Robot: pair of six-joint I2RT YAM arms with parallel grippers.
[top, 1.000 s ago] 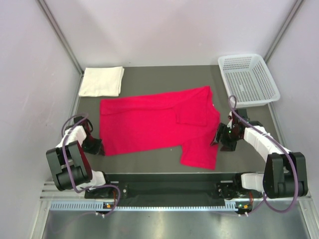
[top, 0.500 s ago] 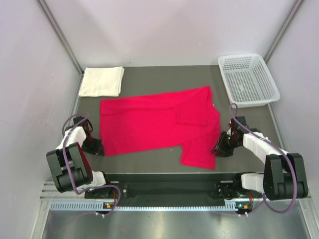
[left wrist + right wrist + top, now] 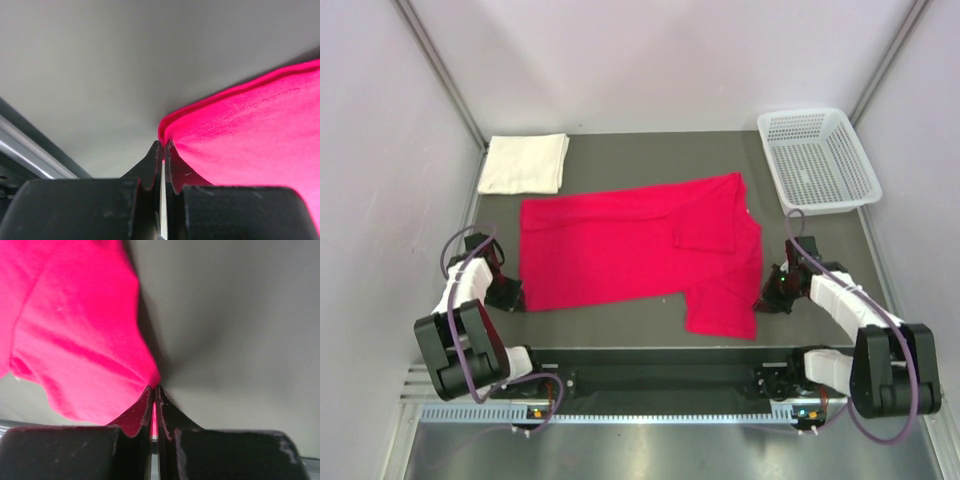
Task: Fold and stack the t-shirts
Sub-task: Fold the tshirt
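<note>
Red t-shirt [image 3: 620, 250] lies spread on the table [image 3: 650, 160], pinched at either end by the left gripper [image 3: 163, 146] and right gripper [image 3: 153, 389]; lifting both evenly should give a straight fold.

The whole counter [image 3: 650, 160] is viewed from above and behind the arm bases, facing down and forward. Each wrist view is taken low and very close, from just behind the left tool [image 3: 163, 147] or the right tool [image 3: 153, 389]. The red t-shirt [image 3: 610, 250] is shared by all three views. Its end toward the counter's left edge is seen by the left wrist, and its end toward the right edge by the right wrist.
</note>
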